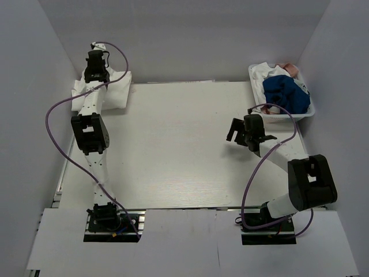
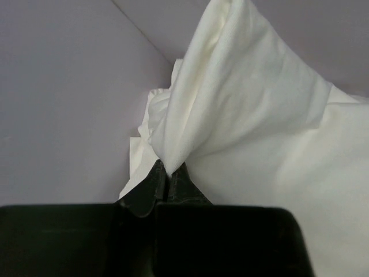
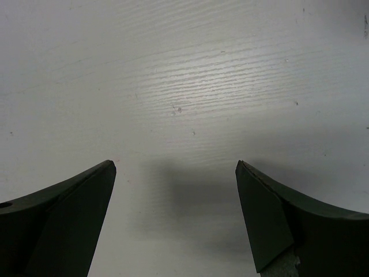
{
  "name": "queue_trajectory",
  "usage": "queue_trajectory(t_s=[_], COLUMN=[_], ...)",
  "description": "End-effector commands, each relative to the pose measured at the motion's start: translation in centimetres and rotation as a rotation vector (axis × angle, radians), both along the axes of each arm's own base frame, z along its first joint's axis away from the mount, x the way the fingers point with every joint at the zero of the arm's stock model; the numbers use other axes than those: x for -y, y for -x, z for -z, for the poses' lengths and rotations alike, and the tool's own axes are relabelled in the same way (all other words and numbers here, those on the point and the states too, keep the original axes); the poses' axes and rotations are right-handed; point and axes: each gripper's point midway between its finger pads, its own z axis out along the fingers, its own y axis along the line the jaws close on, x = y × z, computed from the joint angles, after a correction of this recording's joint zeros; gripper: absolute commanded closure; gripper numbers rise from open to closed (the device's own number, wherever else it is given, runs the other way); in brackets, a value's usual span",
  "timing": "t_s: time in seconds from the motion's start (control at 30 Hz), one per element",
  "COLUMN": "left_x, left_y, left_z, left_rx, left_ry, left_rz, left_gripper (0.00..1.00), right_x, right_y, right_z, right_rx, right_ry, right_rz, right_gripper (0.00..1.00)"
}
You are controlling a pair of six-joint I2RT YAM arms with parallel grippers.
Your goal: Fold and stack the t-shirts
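Begins with the white counter, bare and faintly grained across the middle. Carries at its far left corner a white t-shirt, heaped and rumpled against the left edge, partly hidden under the left arm. Looks soft, light and limp, judging by the deep loose folds in the left wrist view. Offers no stiffness to push against; will likely sag, drag and double over wherever left unsupported. Seems neither fragile nor slippery, so should sit firmly between pads. Calls for a hold on a hem, shoulder seam or single-layer edge rather than a bunched wad, and probably for two spread holds, one per arm, to keep it flat during folding. Cannot tell the pinched part (hem, sleeve or body), nor find any print.

Holds next, at the far right corner, a white basket with a blue garment, some white cloth and something pinkish; cannot tell that white cloth apart from the t-shirts.

Comes then to the left gripper: clenched on a tented ridge of the t-shirt, right at the closed fingertips. Touches it, therefore, at that same far left corner.

Ends with the right gripper: spread wide, grasping nothing, hanging over bare counter toward the right edge, well apart from the t-shirt, near the basket without touching it.
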Motion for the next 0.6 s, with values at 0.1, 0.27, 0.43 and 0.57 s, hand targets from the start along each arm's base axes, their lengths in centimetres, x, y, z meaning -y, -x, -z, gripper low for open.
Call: queue_trajectory(t_s=[0.1, 0.27, 0.43, 0.57], left_x=[-3.5, -6.8, -9.6, -10.0], left_y=[-1.3, -0.8, -0.3, -0.7], left_z=[-0.5, -0.3, 0.6, 1.5], left_rx=[0.108, 0.133, 0.177, 0.18], left_ry=[0.034, 0.049, 0.095, 0.1], left_rz=[-0.072, -0.119, -0.187, -0.178], left_gripper=[1.0, 1.0, 1.0, 1.0], right_x=[0.0, 0.2, -0.1, -0.2], right_y=[-1.9, -2.6, -3.1, -2.9], right_z=[-1.5, -1.7, -2.0, -1.4], right_rx=[0.031, 0.029, 0.033, -0.003], right_ry=[0.023, 0.039, 0.029, 0.029], right_rz=[0.016, 0.03, 0.031, 0.026], right_gripper=[0.1, 0.1, 0.1, 0.1])
